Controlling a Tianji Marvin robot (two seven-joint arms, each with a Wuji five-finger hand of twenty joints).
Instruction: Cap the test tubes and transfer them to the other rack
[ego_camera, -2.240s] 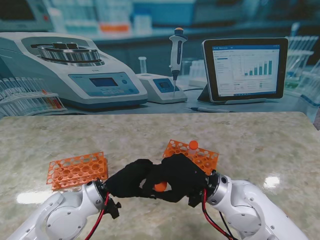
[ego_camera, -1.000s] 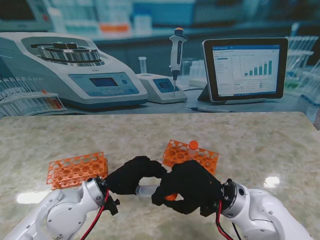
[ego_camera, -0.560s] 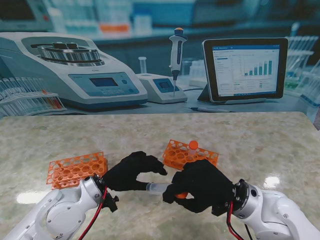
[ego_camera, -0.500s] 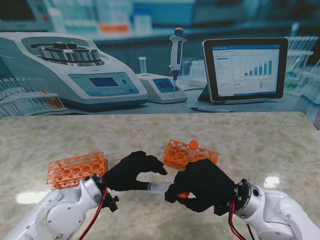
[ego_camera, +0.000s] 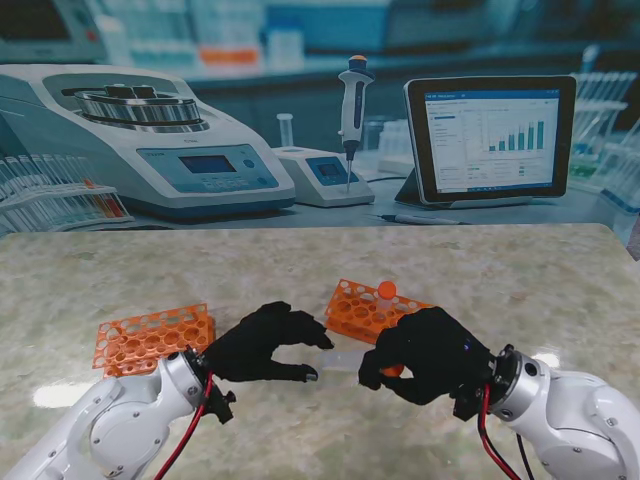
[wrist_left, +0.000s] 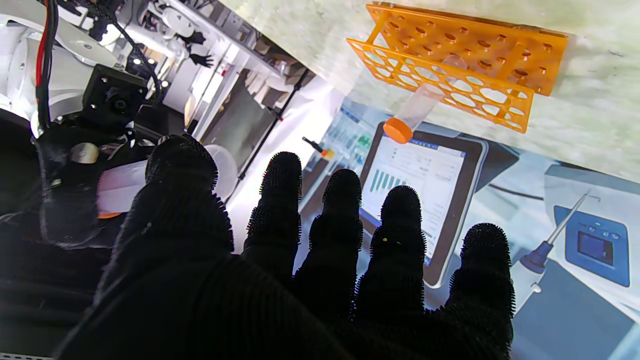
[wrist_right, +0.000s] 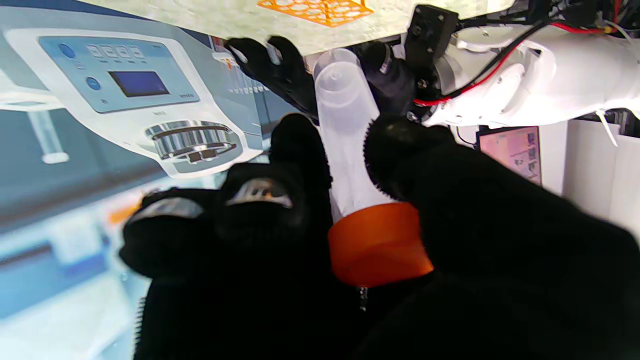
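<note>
Between the right hand's (ego_camera: 428, 355) fingers (wrist_right: 300, 150) lies the capped test tube (wrist_right: 350, 150), clamped sideways; the left hand's (ego_camera: 262, 343) fingers (wrist_left: 280, 200) spread apart, holding nothing, just beyond its tip.

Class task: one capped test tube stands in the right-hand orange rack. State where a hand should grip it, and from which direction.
Grip the capped tube at its orange cap and the clear neck beneath, coming from above. It stands nearly upright in the right rack, whose grid hides its lower body, so only the top is free.
</note>
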